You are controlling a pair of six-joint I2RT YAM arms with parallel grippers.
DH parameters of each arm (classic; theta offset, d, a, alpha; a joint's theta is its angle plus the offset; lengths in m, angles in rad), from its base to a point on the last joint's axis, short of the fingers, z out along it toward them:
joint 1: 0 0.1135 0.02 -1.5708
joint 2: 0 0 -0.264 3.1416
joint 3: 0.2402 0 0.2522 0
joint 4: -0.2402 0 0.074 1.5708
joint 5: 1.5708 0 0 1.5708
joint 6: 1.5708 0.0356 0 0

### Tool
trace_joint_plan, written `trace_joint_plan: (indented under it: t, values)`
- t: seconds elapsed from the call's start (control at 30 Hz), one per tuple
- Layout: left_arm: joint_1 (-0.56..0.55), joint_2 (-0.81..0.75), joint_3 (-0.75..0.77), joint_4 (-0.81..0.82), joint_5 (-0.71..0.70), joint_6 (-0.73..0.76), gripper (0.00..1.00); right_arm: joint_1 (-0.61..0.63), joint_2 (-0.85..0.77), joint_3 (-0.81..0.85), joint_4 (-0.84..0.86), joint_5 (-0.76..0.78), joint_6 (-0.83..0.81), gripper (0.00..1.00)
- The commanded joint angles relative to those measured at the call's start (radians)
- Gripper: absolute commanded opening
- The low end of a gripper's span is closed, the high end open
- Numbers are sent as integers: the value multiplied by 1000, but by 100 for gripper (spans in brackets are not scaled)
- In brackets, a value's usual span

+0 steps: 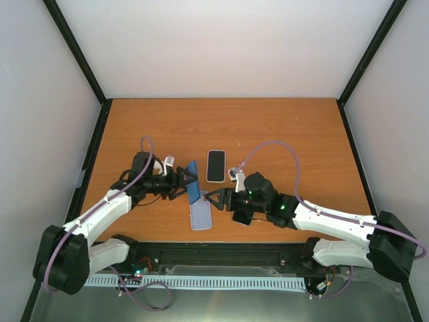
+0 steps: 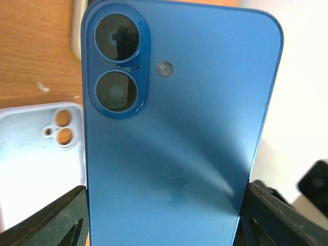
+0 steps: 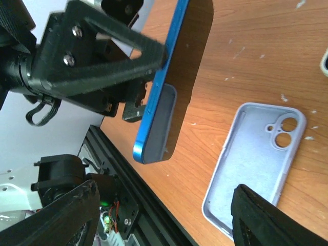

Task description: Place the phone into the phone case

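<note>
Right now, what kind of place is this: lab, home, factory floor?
Probably a lab test cell: wooden tabletop boxed in by plain white panels on black frame posts, two arms bolted at its near edge, and just props out: blue phone, phone case, two other phones.

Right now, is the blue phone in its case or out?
Out. The left gripper holds the blue phone on edge; the case lies empty on the table.

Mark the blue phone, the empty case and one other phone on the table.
blue phone [image 2: 174, 154]: left wrist view, middle of its back panel.
phone case [image 3: 251, 169]: right wrist view, inner floor.
other phone [image 1: 215, 166]: top external view, centre of its dark face.
</note>
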Motion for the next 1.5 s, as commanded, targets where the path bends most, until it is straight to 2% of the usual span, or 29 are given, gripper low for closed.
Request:
trace_joint_plan:
  t: [0.0, 0.17, 0.37, 0.57, 0.77, 1.03, 1.13, 1.23, 1.33, 1.47]
  values:
    - [-1, -77, 8, 156, 93, -103, 52, 60, 4, 46, 25, 97, -21, 69]
    - [-1, -119, -7, 238, 130, -177, 51, 75, 12, 22, 120, 70, 4, 68]
    - [-1, -158, -9, 248, 105, -232, 51, 147, 36, 124, 3, 244, -112, 72]
    - [0, -167, -11, 263, 98, -272, 51, 165, 100, 196, -18, 325, -178, 68]
    - [-1, -167, -17, 287, 101, -302, 51, 182, 179, 287, -66, 379, -233, 53]
    - [-1, -165, -10, 296, 102, -319, 51, 195, 197, 273, -77, 430, -240, 15]
    - [-1, -161, -8, 291, 101, -319, 53, 196, 189, 273, -84, 462, -249, 4]
    - [-2, -156, 5, 267, 99, -308, 62, 196, 188, 281, -103, 496, -261, 3]
    - [-1, -153, 32, 202, 92, -284, 76, 196, 189, 301, -143, 554, -299, 3]
    - [-1, -150, 87, 74, 72, -244, 79, 196, 177, 301, -183, 685, -428, 3]
